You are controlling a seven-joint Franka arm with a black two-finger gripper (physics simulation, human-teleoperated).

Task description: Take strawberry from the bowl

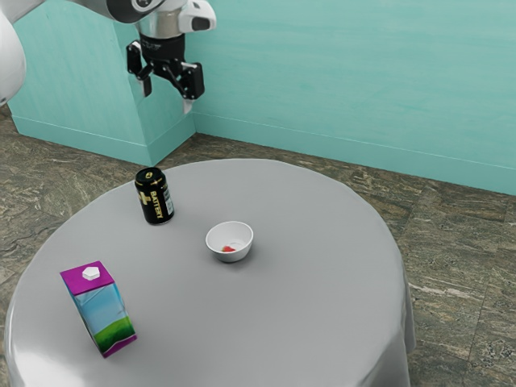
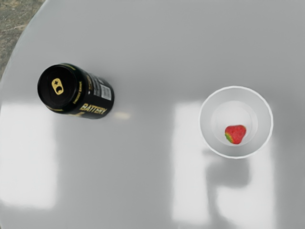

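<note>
Above the table (image 1: pixel 314 306): gripper (image 1: pixel 168 97), wide and empty.
Inside the bowl (image 2: pixel 265 122): strawberry (image 2: pixel 235 134), low and off-centre.
Bowl rim: best cleared by lining up over the strawberry, then lowering straight down.
Strawberry grip: light, around the middle, with a straight lift out.

from above, a hand could pass straight into the bowl (image 1: pixel 230 228); its wall rings the strawberry (image 2: pixel 235 134) and bars a sideways pass. a gap lies between the bowl and the black can (image 1: pixel 155 196), an upright obstacle toward the far edge. the carton (image 1: pixel 103 310) blocks part of the exterior view's left side of the table (image 1: pixel 314 314); wide room runs from the bowl to the exterior view's right edge of the table.
</note>
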